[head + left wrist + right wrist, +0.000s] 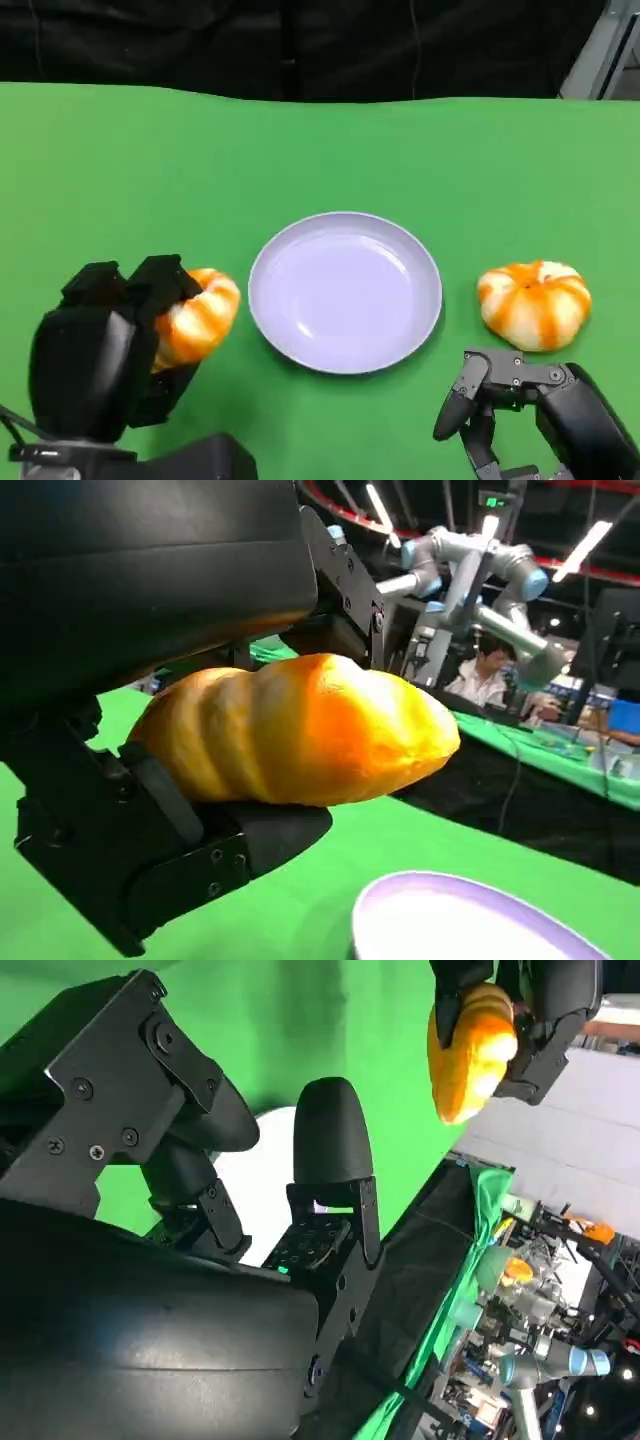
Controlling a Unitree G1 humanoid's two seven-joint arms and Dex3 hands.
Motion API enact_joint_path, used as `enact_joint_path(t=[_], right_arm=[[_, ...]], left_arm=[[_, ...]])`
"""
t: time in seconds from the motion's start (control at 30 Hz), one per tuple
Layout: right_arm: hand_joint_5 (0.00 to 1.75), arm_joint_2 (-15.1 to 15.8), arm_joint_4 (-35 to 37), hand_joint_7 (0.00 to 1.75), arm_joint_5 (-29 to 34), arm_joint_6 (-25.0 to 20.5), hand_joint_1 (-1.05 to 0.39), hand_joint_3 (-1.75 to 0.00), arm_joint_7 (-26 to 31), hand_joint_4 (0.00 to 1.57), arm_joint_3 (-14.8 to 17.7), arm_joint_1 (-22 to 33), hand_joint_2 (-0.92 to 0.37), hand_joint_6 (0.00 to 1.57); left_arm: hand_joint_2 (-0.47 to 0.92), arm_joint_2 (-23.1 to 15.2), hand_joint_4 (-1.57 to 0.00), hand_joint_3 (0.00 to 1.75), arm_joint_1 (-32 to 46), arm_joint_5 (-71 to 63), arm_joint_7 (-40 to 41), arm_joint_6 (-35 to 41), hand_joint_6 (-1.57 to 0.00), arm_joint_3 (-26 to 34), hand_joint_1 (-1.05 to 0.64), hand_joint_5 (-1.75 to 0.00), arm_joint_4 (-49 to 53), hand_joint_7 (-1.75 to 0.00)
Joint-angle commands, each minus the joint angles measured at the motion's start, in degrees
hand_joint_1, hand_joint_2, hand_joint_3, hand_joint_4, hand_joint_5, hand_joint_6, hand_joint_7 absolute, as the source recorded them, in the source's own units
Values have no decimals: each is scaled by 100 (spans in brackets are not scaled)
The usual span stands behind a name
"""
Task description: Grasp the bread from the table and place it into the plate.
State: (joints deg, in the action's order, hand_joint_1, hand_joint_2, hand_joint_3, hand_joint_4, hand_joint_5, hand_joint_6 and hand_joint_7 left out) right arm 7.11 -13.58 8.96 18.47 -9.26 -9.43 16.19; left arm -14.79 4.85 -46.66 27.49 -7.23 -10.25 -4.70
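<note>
Left hand (110, 345) gripping round bread (197, 318), lifted just left of lavender plate (345, 292). Right hand (520, 405) empty, fingers apart, near round bread (534, 304) lying on green table (120, 180) right of plate.

The head view looks down from above the near edge of the table (100, 160), facing the far edge and a black curtain (300, 45), with the plate (345, 291) mid-frame and both hands at the bottom corners. The left wrist view sits low and very close behind the left hand (150, 730), looking out level across the table toward a room beyond, where a person (485, 675) sits. The right wrist view, turned on its side, sits close behind the right hand (250, 1210) and looks across the table. All three views share the plate; the right wrist view also catches the left hand.
</note>
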Motion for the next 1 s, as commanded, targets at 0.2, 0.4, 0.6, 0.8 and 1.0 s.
enact_joint_path(t=[0.2, 0.4, 0.6, 0.8, 1.0], right_arm=[[171, 69, 11, 133, -80, 24, 10, -150, -8, 87, 38, 33, -26, 82], [174, 74, 27, 133, -66, 73, 9, -150, -3, 87, 33, 30, -25, 83], [174, 100, 50, 133, -52, 82, 7, -150, -9, 87, 64, 3, -25, 83], [173, 104, 45, 134, -125, 53, 9, -149, -34, 87, 67, 13, -25, 83], [173, 108, 81, 133, -122, 115, 9, -150, -19, 87, 55, 10, -25, 83]], left_arm=[[24, 239, -96, 150, -882, 126, -211, -237, -77, -366, -15, -175, 369, -158], [87, -64, -4, 13, -992, 698, -2300, 272, -4, -537, -65, -18, -190, -12], [92, -113, 0, 9, -896, 827, -2760, 411, 0, -491, -88, 0, -372, 0], [92, -138, 0, 13, -893, 892, -2801, 358, 0, -483, -92, 0, -385, 0], [92, -157, 0, 13, -845, 952, -2842, 386, 0, -421, -91, 0, -465, 0]])
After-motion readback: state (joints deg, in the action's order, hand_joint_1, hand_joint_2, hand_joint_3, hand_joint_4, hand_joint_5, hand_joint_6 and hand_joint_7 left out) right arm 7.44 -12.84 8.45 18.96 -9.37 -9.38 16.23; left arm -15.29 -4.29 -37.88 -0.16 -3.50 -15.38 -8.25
